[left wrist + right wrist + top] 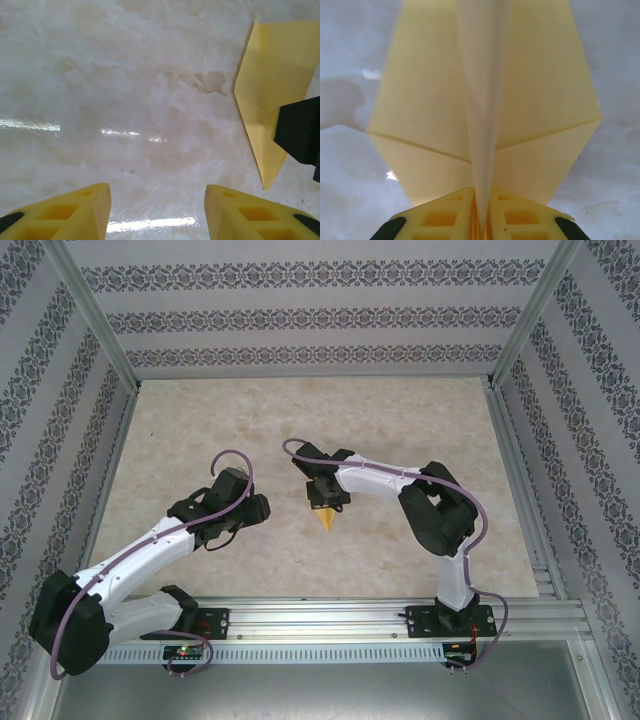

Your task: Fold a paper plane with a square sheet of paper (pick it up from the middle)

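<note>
The square sheet of paper is folded into a yellow paper plane (pixel 326 521) that points toward the near edge of the table. My right gripper (pixel 325 498) is shut on its raised central crease (pixel 484 125), and the wings (pixel 420 100) spread flat to both sides of the yellow fingers (pixel 445 217). My left gripper (pixel 262 508) is to the left of the plane and apart from it. It is open (pixel 157 200), with bare marble between its fingers (pixel 85 210). In the left wrist view the plane (pixel 270 75) lies at the right, with the right gripper's black part (pixel 300 130) on it.
The marble-patterned tabletop (pixel 300 420) is bordered by patterned walls and aluminium posts (pixel 95 310). A metal rail (pixel 330 620) carrying both arm bases runs along the near edge.
</note>
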Robot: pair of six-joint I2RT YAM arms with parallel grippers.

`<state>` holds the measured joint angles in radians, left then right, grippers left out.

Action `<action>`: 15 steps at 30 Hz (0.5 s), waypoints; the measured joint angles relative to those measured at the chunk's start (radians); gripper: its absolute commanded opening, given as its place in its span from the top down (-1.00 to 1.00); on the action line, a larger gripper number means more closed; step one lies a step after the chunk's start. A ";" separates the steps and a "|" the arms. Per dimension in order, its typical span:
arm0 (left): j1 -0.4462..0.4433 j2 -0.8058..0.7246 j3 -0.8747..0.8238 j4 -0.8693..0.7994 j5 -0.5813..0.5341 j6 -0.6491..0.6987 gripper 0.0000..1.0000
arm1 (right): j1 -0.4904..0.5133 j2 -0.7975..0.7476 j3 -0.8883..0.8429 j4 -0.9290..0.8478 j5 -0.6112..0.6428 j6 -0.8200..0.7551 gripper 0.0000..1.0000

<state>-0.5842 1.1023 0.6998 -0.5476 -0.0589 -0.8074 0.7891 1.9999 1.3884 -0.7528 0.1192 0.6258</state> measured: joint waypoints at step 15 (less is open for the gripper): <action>0.002 -0.001 -0.002 0.000 -0.003 -0.006 -0.05 | 0.001 0.038 0.014 -0.014 -0.015 0.008 0.38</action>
<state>-0.5827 1.1011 0.6975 -0.5480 -0.0620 -0.8135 0.7898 2.0377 1.4021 -0.7673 0.1043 0.6334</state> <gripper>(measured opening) 0.527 0.292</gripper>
